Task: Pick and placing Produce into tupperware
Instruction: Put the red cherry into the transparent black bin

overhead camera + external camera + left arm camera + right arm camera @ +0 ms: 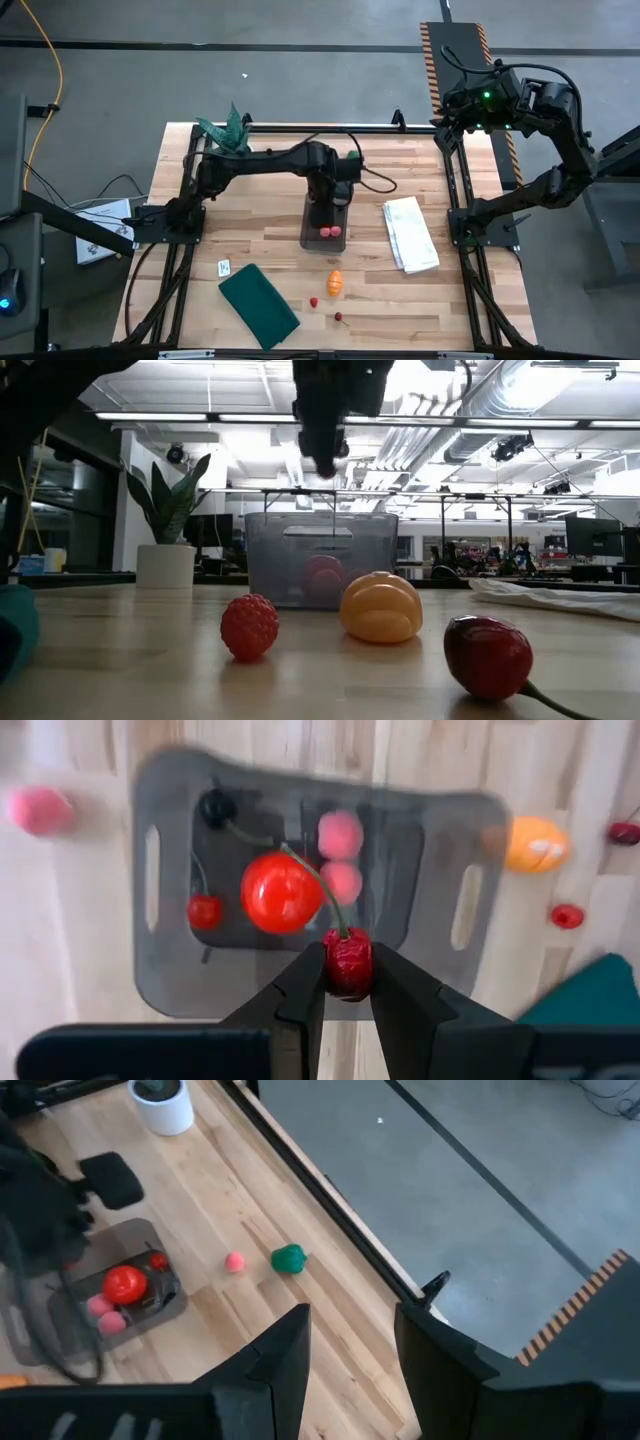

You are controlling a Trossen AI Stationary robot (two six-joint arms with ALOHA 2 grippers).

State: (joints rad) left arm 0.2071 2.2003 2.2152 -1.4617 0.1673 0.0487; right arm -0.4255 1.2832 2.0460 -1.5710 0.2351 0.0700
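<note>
From above we see the left claw (330, 207) poised over the tupperware (312, 240) at mid-table, but only its wrist view tells us what it carries: its fingers (300, 990) are clenched on a dark red cherry (348, 963) with a green stem, held above the box. That same view shows the contents: a red ball (281, 892), two pink pieces (340, 833), a small red berry (204, 911) and a dark one (216, 808). The low view adds what lies in front of the box on the table (120, 660): a raspberry (249, 626), an orange piece (381, 607) and a dark red cherry (487, 656). The right claw (350, 1342) waits off the table's far right corner with its fingers apart, empty; its view shows a green piece (289, 1259) and a pink one (234, 1261) near the table's edge.
</note>
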